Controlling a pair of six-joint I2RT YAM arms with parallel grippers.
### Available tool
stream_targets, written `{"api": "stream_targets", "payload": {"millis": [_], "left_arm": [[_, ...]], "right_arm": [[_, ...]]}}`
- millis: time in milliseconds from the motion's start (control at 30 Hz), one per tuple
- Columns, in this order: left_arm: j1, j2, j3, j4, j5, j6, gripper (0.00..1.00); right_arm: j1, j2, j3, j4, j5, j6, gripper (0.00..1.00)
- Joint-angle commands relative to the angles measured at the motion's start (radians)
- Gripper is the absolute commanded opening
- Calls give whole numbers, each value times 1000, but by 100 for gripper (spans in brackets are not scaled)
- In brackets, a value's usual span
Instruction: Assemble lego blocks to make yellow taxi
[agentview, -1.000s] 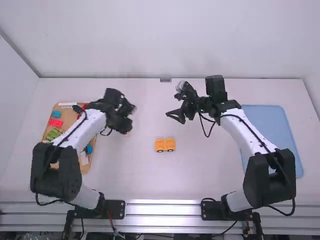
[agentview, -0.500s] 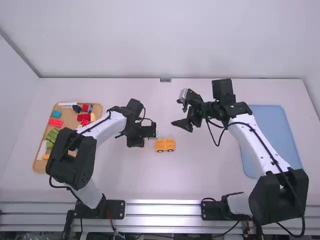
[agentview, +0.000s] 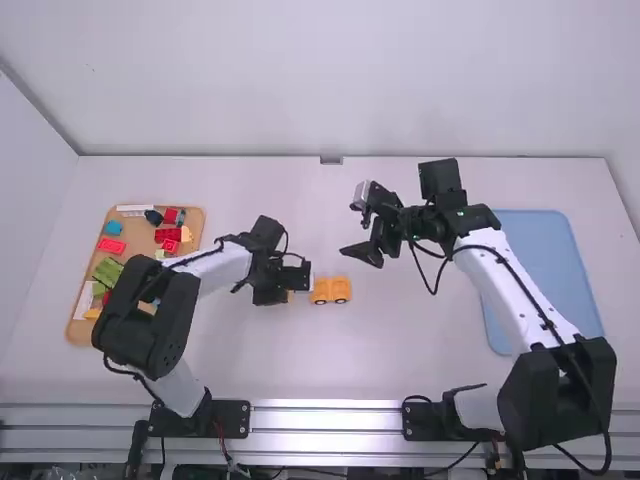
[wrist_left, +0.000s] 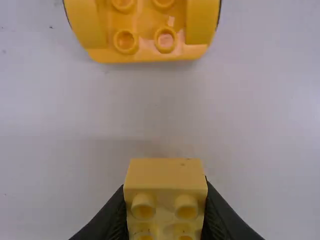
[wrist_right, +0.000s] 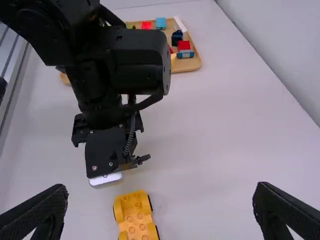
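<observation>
While pale walls (agentview: 330, 90) rise behind and beside the white table (agentview: 260, 365), a yellow wheeled base (agentview: 330, 290) sits near the tabletop's middle, studs up. Just beside it, the left gripper (agentview: 285, 291) pinches a yellow block (wrist_left: 166, 175). The right gripper (agentview: 363, 253) hangs farther back, fingers spread wide. Coloured blocks (agentview: 112, 246) fill a wooden tray (agentview: 80, 330) at left (quite a jumble); a blue tray (agentview: 545, 260) lies at right.

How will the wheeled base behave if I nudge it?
The yellow wheeled base would probably roll lengthwise on its side wheels. It looks like chunky moulded plastic, so likely stiff. Sitting low on the table, it seems unlikely to tip.
</observation>
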Motion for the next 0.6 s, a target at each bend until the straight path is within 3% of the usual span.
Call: {"api": "stream_targets", "payload": {"millis": [0,133,200,233,300,333,367,400,567], "left_arm": [[6,11,-26,24,8,-31,4],[5,11,-47,54,8,-28,7],[6,11,-52,62,8,-28,23],[5,11,-55,63,8,-28,38],[5,11,-54,63,8,-28,53],[5,11,-54,63,8,-28,54],[5,11,-53,62,8,-28,66],[5,11,-53,66,7,-28,99],[6,10,-50,80,9,-28,99]], "right_arm": [[6,-10,-4,-2,-6,-3,99],[8,-10,-4,-2,-6,-3,98],[8,-10,-4,-2,-6,-3,99],[8,-10,-4,-2,-6,-4,99],[8,-10,-4,0,-6,-4,98],[8,-10,-4,0,-6,-4,99],[8,-10,-4,3,-6,-3,99],[8,-10,-4,6,-6,-4,99],[8,-10,-4,6,-6,-10,98]]}}
